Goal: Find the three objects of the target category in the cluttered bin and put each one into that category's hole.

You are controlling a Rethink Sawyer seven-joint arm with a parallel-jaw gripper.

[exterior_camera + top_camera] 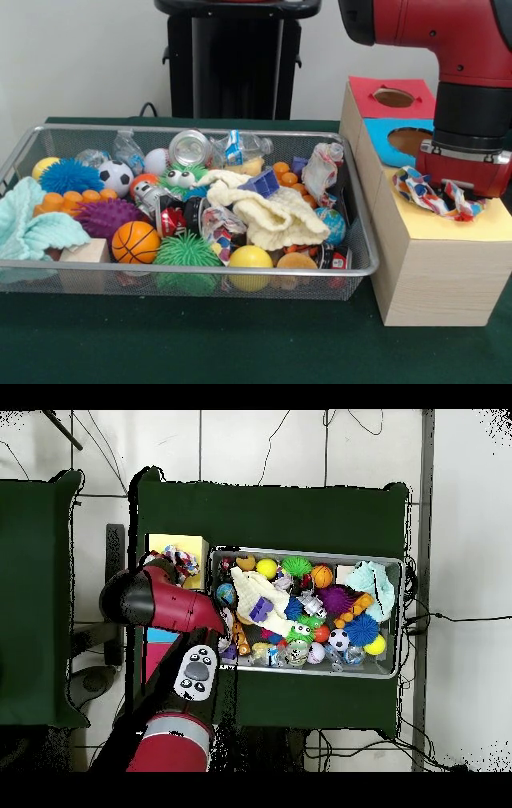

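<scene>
A wooden box stands right of the bin, its top split into a red patch, a blue patch and a yellow patch; the red and blue ones each show a round hole. A crumpled multicoloured cloth lies on the yellow patch, and it also shows from above as the cloth on the yellow patch. My gripper hangs right over the cloth's far side, its tips hidden behind the cloth and the arm's wrist. Whether it touches the cloth I cannot tell.
The wire bin holds several balls, spiky toys, crushed cans, plastic wrappers, a cream knitted cloth, a mint cloth and a wooden block. In the overhead view the red arm covers most of the box.
</scene>
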